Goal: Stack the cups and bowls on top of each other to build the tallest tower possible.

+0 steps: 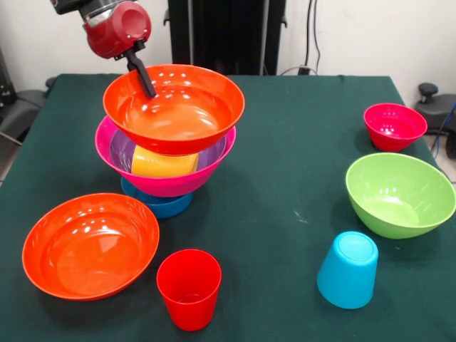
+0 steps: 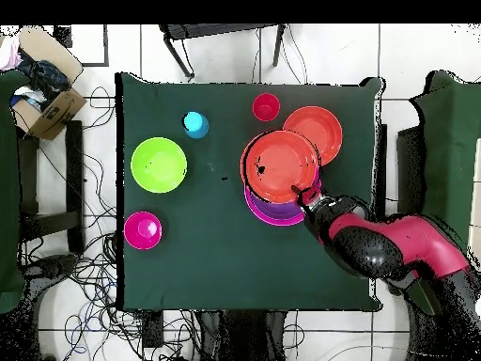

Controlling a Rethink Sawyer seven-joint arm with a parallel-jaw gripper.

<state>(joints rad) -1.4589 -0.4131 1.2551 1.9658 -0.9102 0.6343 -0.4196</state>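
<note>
A tower stands at the left. Lowest is a small blue bowl, and a magenta bowl sits on it. Inside that are a purple bowl and a yellow cup on its side. An orange bowl is on top, tilted. My gripper is shut on its far rim, one black finger inside the bowl. On the table are a second orange bowl, an upright red cup and an upturned light blue cup.
A lime green bowl and a small crimson bowl sit at the right of the front view. The table has a dark green cloth. Cables and a cardboard box lie on the floor beside it.
</note>
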